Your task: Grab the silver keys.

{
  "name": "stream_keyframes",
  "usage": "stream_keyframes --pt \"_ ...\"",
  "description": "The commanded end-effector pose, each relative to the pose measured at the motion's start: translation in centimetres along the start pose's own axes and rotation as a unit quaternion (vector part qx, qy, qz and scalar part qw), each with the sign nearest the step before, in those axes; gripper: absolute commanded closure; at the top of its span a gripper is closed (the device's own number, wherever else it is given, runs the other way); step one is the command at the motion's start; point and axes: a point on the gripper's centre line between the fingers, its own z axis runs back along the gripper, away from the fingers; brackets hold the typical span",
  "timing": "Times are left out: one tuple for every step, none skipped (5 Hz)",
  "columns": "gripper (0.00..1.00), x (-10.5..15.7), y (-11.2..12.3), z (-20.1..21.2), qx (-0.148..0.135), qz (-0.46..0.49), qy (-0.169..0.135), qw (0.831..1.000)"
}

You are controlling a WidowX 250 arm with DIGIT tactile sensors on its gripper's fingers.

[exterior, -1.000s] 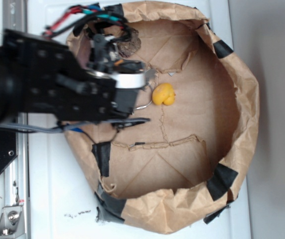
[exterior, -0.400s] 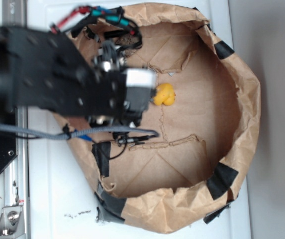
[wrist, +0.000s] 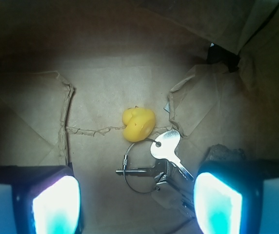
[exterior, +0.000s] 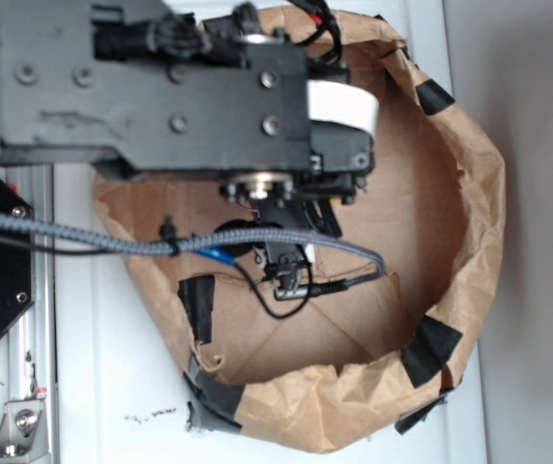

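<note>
Pincer (wrist: pixel 137 207) spread wide and empty above the paper bag's (exterior: pixel 470 193) floor. You see the keys (wrist: pixel 164 168) lying flat between its fingers, nearer the right finger (wrist: pixel 217 202), their ring (wrist: pixel 135 168) toward the left. Yellow toy (wrist: pixel 138 124) just beyond, touching the bright key's head. Brown lump (wrist: pixel 222 152) right of the keys.

From my exterior feed the boxy matte-black robot arm (exterior: pixel 151 87) carries round screw heads across its flat plates; a white rectangular band (exterior: pixel 342 104) wraps its forward end; a silver circular hub (exterior: pixel 257 184) sits beneath; a grey braided cable (exterior: pixel 73 240) trails left, thin black wires (exterior: pixel 286 290) loop below, red wires (exterior: pixel 320 14) show on top; on the wrist feed, the pads (wrist: pixel 55 207) glow pale cyan in black frames.
</note>
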Motion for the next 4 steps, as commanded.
stream_keyframes --pt "0.00 0.5 -0.2 1.9 0.000 -0.004 -0.029 1.000" --pt "0.00 0.5 -0.2 1.9 0.000 -0.004 -0.029 1.000" --pt "0.00 -2.3 -0.6 -1.5 -0.021 -0.054 -0.020 0.998" --pt "0.00 -3.2 0.6 -4.5 -0.039 -0.061 -0.034 0.997"
